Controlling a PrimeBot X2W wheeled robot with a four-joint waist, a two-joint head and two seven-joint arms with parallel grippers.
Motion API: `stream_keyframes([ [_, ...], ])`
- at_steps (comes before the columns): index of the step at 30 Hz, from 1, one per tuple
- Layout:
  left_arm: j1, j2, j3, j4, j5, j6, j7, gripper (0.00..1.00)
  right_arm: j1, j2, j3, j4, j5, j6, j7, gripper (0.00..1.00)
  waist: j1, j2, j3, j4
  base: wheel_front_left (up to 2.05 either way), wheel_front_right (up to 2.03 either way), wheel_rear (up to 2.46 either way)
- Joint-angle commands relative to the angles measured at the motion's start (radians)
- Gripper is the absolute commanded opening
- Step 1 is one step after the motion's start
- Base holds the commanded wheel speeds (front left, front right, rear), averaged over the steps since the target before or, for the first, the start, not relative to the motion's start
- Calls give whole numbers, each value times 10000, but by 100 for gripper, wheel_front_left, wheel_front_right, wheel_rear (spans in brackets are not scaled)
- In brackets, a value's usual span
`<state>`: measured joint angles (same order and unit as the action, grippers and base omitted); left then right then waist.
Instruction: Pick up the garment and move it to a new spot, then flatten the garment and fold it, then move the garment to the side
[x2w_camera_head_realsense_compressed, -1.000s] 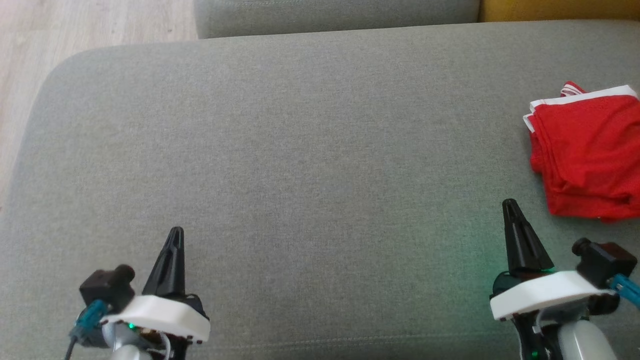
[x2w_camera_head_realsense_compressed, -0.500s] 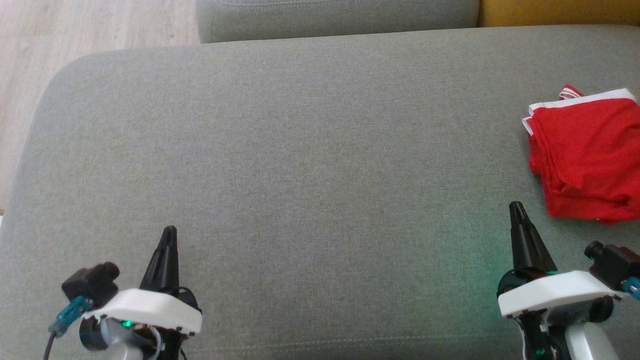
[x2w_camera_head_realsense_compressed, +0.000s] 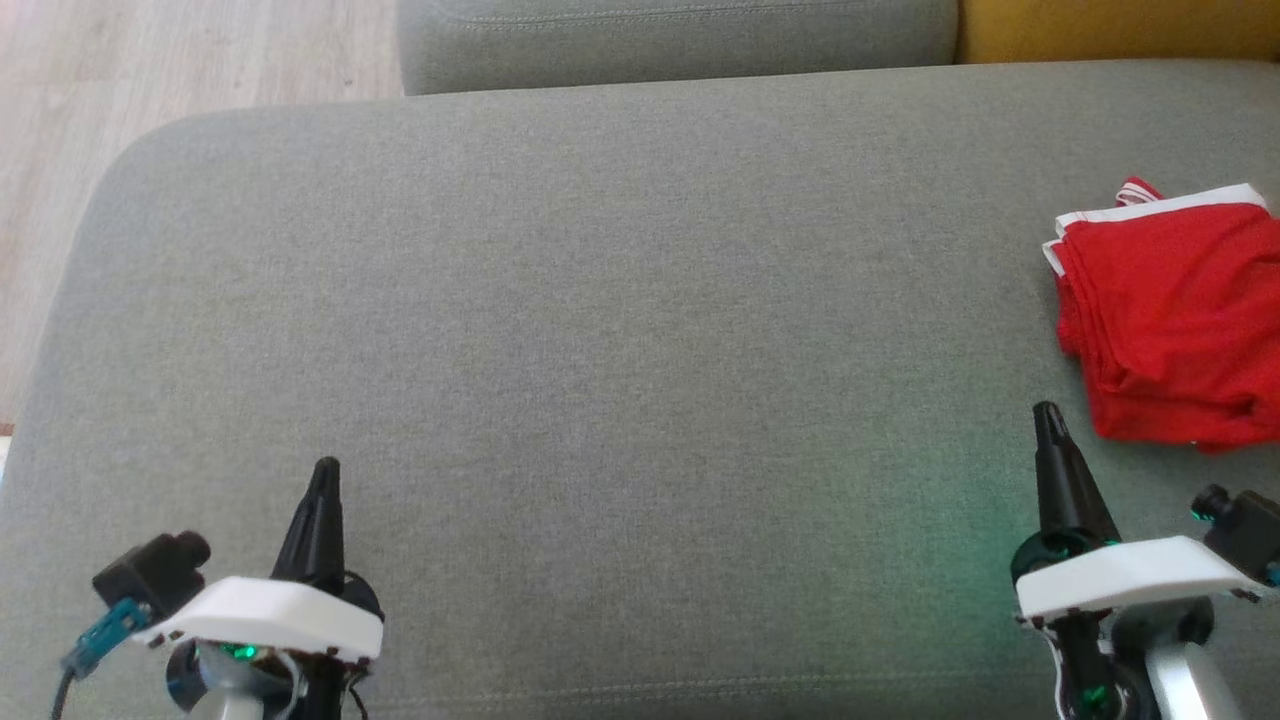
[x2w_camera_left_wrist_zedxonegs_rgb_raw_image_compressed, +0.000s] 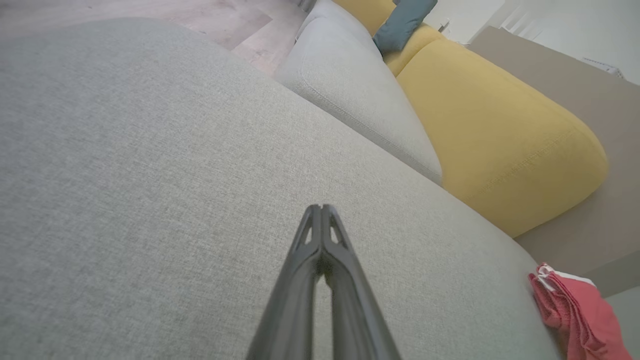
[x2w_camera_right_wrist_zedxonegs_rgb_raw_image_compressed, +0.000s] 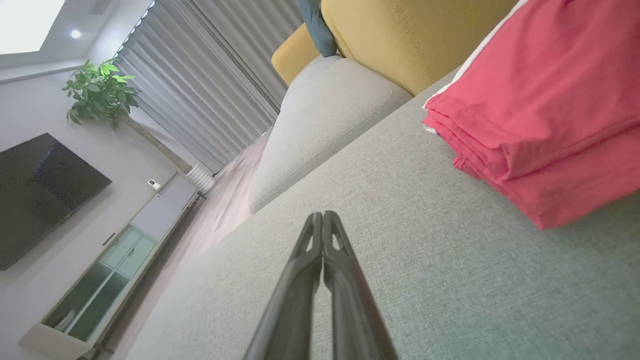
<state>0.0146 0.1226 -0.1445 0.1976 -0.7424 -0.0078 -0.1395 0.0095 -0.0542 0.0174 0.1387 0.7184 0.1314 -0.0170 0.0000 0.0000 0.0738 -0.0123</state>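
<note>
both tools clenched on nothing, fingers pressed tip to tip. left tool (x2w_camera_head_realsense_compressed: 325, 470) and right tool (x2w_camera_head_realsense_compressed: 1045, 412) hover low over the grey seat cushion (x2w_camera_head_realsense_compressed: 600, 330), wide apart, fingers pointing away from the robot. reads as a parked, symmetric pose: nothing in hand, work area between them open.

garment (x2w_camera_head_realsense_compressed: 1170, 320): red with white trim, lying as a stacked, roughly square packet on the cushion. it's just ahead of the right tool's tip and outboard of it, apart, no contact. from the left tool it's far across, beyond the right one. right wrist view puts the garment (x2w_camera_right_wrist_zedxonegs_rgb_raw_image_compressed: 540, 115) up and to the right of the closed fingers, its layered edges facing the tool. left wrist view has the garment (x2w_camera_left_wrist_zedxonegs_rgb_raw_image_compressed: 575, 310) low at the far right, well off the fingertip line.

judgement: packet is folded and sits off to one side of the cushion, so the task looks at or near its end. side placement makes sense, it keeps the middle free. layers are a bit staggered at the near edge but the stack looks stable. its outer part runs out of the head view, so can't tell how close it lies to the cushion's edge.

beyond the tool tips: a second grey cushion (x2w_camera_head_realsense_compressed: 680, 40), a yellow cushion (x2w_camera_right_wrist_zedxonegs_rgb_raw_image_compressed: 400, 40) behind the garment, wood floor (x2w_camera_head_realsense_compressed: 150, 60) past the left tool's outer side.
</note>
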Motion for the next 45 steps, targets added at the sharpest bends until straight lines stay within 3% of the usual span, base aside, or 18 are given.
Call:
stream_keyframes([
  [1, -535, 63, 289, -263, -219, -66, 66, 0, -469, -200, -5, -287, 244, -3, 18, 0, 0, 0, -6, 2, 0, 0, 0],
  [45, -896, -239, 1366, 131, -4980, -702, 1269, 0, -830, -268, -443, 432, 5206, -5, 498, 0, 0, 0, -389, 68, 0, 0, 0],
])
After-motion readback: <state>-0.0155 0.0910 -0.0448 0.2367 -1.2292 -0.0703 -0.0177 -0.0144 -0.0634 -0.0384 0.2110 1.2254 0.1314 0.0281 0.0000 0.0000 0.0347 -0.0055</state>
